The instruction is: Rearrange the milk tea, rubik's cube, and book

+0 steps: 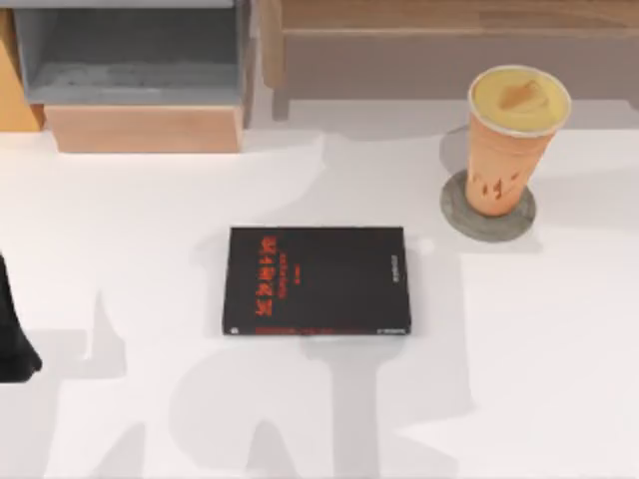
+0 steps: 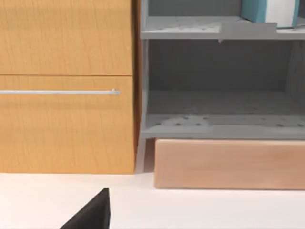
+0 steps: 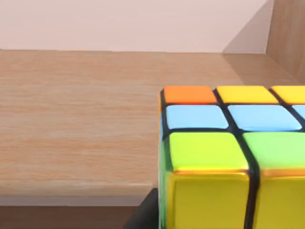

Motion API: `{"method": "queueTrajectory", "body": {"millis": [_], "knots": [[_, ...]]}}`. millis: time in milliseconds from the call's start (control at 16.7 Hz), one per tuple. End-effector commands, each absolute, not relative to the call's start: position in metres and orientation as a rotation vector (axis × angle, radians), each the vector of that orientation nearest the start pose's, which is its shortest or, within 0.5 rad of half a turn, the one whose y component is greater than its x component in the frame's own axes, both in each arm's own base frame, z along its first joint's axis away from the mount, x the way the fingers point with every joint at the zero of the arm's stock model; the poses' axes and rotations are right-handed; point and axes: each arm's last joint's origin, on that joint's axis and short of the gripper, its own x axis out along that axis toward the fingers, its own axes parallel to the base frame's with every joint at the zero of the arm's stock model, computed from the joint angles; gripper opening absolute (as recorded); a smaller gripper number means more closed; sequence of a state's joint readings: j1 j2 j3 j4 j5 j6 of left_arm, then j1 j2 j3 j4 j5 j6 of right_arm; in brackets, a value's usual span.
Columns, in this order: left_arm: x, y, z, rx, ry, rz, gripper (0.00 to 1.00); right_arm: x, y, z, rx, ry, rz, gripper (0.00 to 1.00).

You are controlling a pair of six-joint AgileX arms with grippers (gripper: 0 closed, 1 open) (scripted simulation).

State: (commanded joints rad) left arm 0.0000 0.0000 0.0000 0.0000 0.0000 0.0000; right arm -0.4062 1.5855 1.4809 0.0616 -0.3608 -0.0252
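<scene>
The milk tea (image 1: pixel 514 140), a tall orange-tan cup, stands upright at the table's back right on a flat grey disc (image 1: pixel 487 212). The rubik's cube (image 3: pixel 228 157) is very near in the right wrist view, in front of a wooden shelf's edge. My right gripper (image 3: pixel 214 222) is shut on it, and one dark finger (image 3: pixel 145 217) lies against its side. A teal-and-white box (image 2: pixel 259 9) stands on the grey rack's upper shelf in the left wrist view. My left arm (image 1: pixel 12 339) is parked at the table's left edge, a dark fingertip (image 2: pixel 90 214) low in its wrist view.
A thin black book with red lettering (image 1: pixel 318 279) lies flat mid-table. A grey open rack (image 1: pixel 130 60) on a wooden base stands at the back left, beside an orange-wood drawer cabinet (image 2: pixel 66 86). A long wooden shelf (image 1: pixel 449 25) runs along the back right.
</scene>
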Motion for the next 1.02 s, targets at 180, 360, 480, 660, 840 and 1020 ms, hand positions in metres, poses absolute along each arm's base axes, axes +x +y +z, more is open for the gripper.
{"method": "queueTrajectory", "body": {"millis": [180, 360, 480, 660, 840, 1020], "knots": [[0.106, -0.001, 0.160, 0.000, 0.000, 0.000, 1.00, 0.356, -0.129, 0.397, 0.000, -0.001, -0.011, 0.00], [0.106, -0.001, 0.160, 0.000, 0.000, 0.000, 1.00, 0.356, -0.129, 0.397, 0.001, -0.001, -0.011, 0.00], [0.106, -0.001, 0.160, 0.000, 0.000, 0.000, 1.00, 0.355, -0.130, 0.399, -0.002, -0.007, -0.014, 0.00], [0.106, -0.001, 0.160, 0.000, 0.000, 0.000, 1.00, 0.357, -0.129, 0.422, -0.056, -0.109, 0.013, 0.00], [0.106, -0.001, 0.160, 0.000, 0.000, 0.000, 1.00, 0.374, -0.125, 0.452, -0.114, -0.223, 0.055, 0.00], [0.106, -0.001, 0.160, 0.000, 0.000, 0.000, 1.00, 0.408, -0.123, 0.450, -0.093, -0.203, 0.060, 0.00]]}}
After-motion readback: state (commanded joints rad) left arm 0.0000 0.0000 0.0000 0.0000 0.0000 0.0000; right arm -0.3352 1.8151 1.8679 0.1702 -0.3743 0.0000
